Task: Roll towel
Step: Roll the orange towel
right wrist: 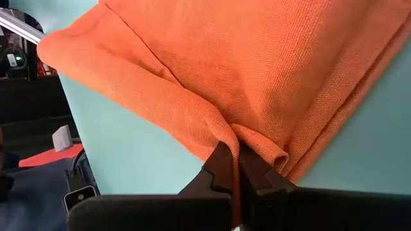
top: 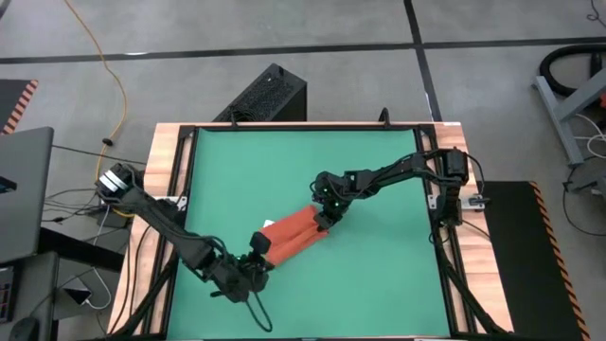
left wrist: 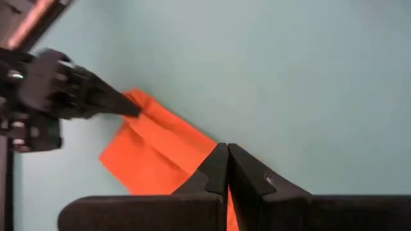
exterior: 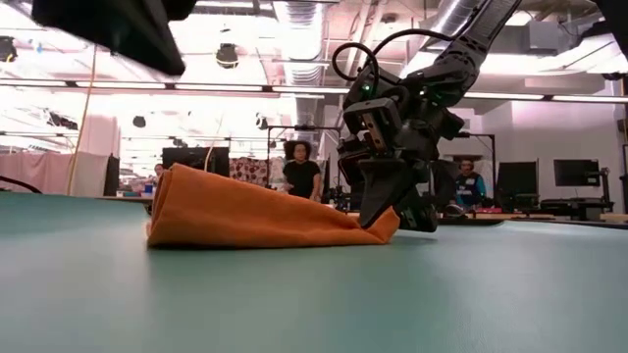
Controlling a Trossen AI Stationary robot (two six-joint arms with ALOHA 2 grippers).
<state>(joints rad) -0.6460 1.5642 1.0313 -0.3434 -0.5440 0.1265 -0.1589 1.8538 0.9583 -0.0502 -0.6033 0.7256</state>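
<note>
On the green table mat (top: 379, 284), just toward the near side of its centre, the rust-orange towel (top: 292, 236) lies folded into a long narrow band running diagonally. At the towel's far-right end the right gripper (top: 323, 216) has its fingers pinched tight on a fold of the cloth, pressed down to the mat. Above the towel's opposite, near-left end the left gripper (top: 259, 254) has its fingers closed on nothing. In the low view that left end lies on the mat
</note>
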